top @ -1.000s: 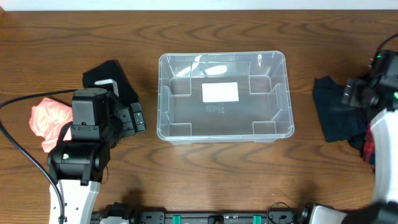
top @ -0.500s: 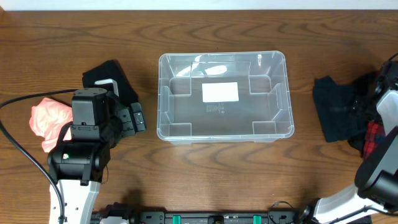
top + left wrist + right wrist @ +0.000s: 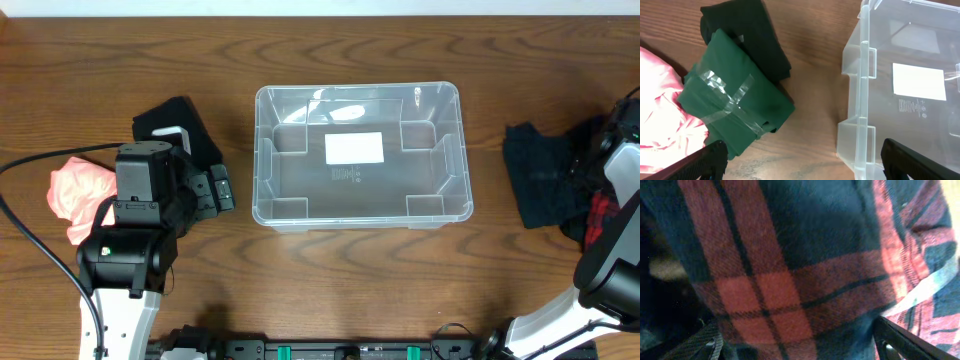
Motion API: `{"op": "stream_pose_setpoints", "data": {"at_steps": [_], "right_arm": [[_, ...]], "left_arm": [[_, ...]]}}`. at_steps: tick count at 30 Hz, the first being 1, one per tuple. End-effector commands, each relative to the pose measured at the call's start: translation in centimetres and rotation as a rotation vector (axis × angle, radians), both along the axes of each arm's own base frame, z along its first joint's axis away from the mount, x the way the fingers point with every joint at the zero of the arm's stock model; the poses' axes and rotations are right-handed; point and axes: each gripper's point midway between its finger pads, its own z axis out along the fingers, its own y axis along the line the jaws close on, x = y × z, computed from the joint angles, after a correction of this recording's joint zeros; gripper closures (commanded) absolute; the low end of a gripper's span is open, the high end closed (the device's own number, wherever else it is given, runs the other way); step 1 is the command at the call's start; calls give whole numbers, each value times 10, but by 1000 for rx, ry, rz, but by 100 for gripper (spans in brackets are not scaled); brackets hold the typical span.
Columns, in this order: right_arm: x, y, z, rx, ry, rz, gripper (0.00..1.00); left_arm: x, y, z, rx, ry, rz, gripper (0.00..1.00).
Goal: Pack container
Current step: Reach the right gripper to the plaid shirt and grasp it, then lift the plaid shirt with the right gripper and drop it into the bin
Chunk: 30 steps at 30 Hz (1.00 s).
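Container (image 3: 357, 155) sits mid-surface (image 3: 330, 290), open side up, with the white label (image 3: 354, 148) showing on its bottom. My left claw (image 3: 805, 162) has its fingers spread wide just beside the container's left wall, looking down on a taped green bundle (image 3: 735, 100) and some pink cloth (image 3: 660, 110). Right claw (image 3: 800, 347) is apart too, right up against red plaid fabric (image 3: 790, 270) over at the surface's right edge.
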Motion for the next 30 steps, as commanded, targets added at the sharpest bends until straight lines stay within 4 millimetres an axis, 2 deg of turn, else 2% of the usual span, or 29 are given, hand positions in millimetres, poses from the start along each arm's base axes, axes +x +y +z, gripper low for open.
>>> {"op": "stream_pose_setpoints", "data": {"at_steps": [1, 6, 9, 14, 17, 19, 21, 23, 25, 27, 30], "right_arm": [[5, -9, 14, -28, -40, -28, 8], [5, -19, 21, -89, -46, -50, 11], [5, -19, 21, -89, -48, -50, 20], [6, -20, 21, -91, -52, -51, 55], [6, -20, 21, -91, -52, -51, 67], [7, -19, 21, -85, -55, -47, 80], [9, -16, 21, -73, -65, -39, 98], [15, -11, 24, -56, -88, -20, 99], [24, -2, 35, -42, -116, 35, 99], [33, 7, 53, -50, -154, 90, 99], [48, 27, 104, -107, -246, 168, 99]], "left_arm": [[3, -1, 7, 3, -19, -8, 2], [3, -1, 7, 3, -19, -8, 2], [3, -1, 7, 3, -17, -8, 2], [5, -1, 2, 4, 1, -8, 2], [6, -1, 0, 5, 10, -8, 2], [6, -1, -1, 5, 15, -8, 2], [7, -1, -2, 5, 17, -8, 2], [7, -1, -2, 6, 17, -8, 2], [7, -1, -2, 6, 17, -8, 2], [7, -1, -2, 6, 17, -8, 2], [7, -1, -2, 6, 17, -8, 2]]}}
